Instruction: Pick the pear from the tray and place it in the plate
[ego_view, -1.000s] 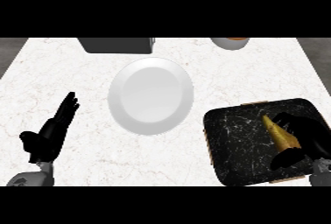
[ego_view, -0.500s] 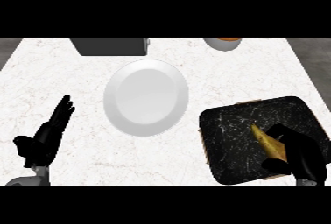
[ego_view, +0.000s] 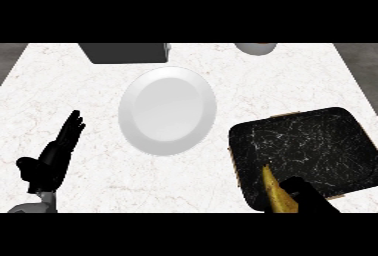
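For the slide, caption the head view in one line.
Right hand curled round the yellow pear over the black tray; white plate bare; left hand resting open.

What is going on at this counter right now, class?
The robot's right hand is curled round a yellow pear at the near edge of the dark tray. The white plate lies to the tray's left with nothing on it. The left hand rests open at the left.

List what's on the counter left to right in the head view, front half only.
left hand → plate → tray, with the pear and right hand at its near edge.
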